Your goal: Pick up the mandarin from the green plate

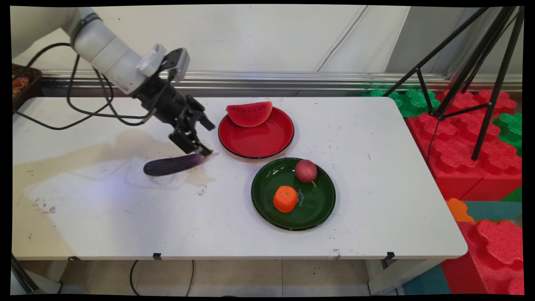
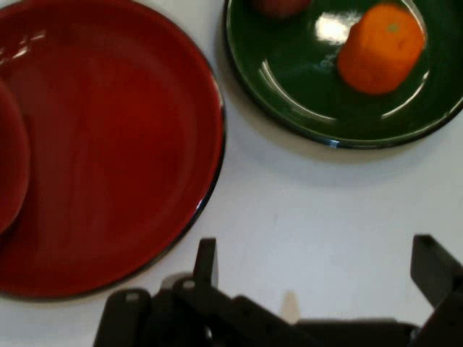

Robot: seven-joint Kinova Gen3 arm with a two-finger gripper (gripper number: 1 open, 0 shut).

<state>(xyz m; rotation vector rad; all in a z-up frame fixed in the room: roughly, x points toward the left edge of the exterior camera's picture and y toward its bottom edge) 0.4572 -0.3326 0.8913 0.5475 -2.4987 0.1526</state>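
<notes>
The black gripper (image 1: 199, 138) hung well above the white table (image 1: 376, 200), tilted down toward the picture's right, in line with the stem end of a purple eggplant (image 1: 173, 164). The eggplant lay flat on the table surface, its stem end pointing to the right and slightly toward the wall. In the main view the lower finger overlapped that stem end but was well above it, not touching it.

In the hand view the gripper (image 2: 318, 271) had its two fingers spread wide apart, with bare table surface visible between them and nothing gripped.

Just right of the gripper stood a red plate (image 1: 257, 142) carrying a watermelon slice (image 1: 249, 113), which rested against the plate's far rim. Nearer the camera and further right, close beside the red plate, stood a green plate (image 1: 322, 205). It held an orange fruit (image 1: 285, 199) on its near left side and a round red fruit (image 1: 306, 171) at its far edge. The hand view confirmed the layout: the red plate (image 2: 108, 159) filled the left, the green plate (image 2: 289, 79) with the orange fruit (image 2: 380, 47) occupied the upper right.

Off the table's right end stood large red and green foam blocks (image 1: 459, 142) and a black tripod (image 1: 472, 71).
</notes>
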